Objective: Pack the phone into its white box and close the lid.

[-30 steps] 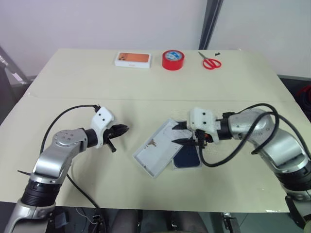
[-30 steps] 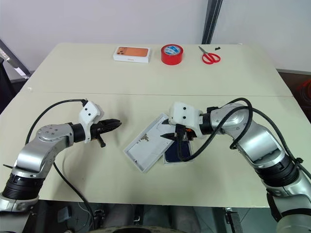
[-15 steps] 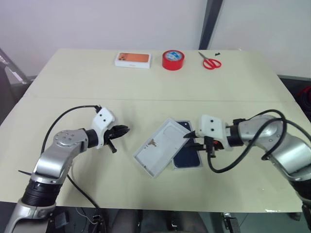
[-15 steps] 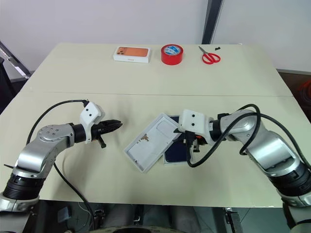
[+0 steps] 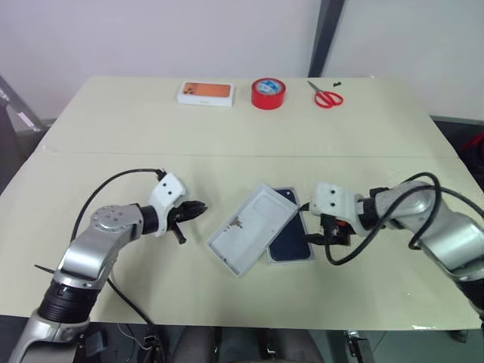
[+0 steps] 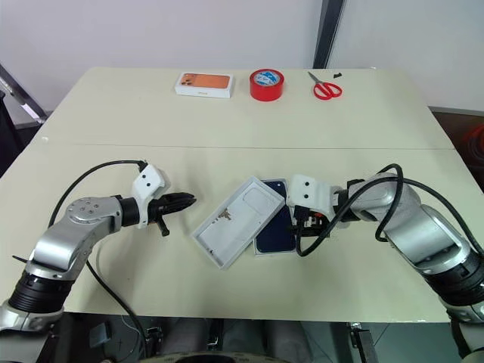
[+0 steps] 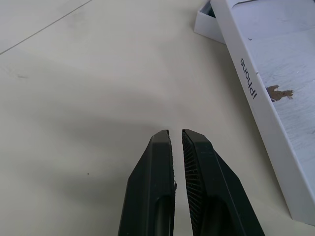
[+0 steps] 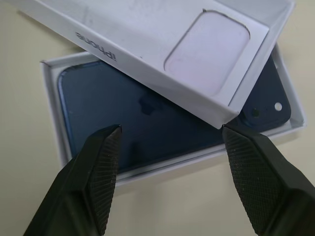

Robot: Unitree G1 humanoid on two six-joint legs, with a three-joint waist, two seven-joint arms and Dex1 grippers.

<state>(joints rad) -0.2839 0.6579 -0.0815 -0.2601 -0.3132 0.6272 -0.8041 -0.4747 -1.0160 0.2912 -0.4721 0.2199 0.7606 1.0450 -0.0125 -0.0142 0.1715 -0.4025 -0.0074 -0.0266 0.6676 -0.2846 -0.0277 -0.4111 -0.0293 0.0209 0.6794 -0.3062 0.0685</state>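
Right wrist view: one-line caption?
Open right gripper above the phone lying in the white box, lid overlapping.

A pale cream surface (image 5: 227, 128) fills most of the scene, made of two tops set edge to edge, with a thin seam (image 5: 249, 156) running across between them. Behind it stands a plain white wall (image 5: 151, 38), evenly lit with no strong shadows. A dark upright post (image 5: 324, 34) rises against the wall behind the far right part of the surface. At the far left edge a grey slanted bar (image 5: 15, 102) shows beside the surface, with dark floor (image 5: 11, 162) below it. To the right, past the surface's edge, the floor (image 5: 457, 128) is dark too.
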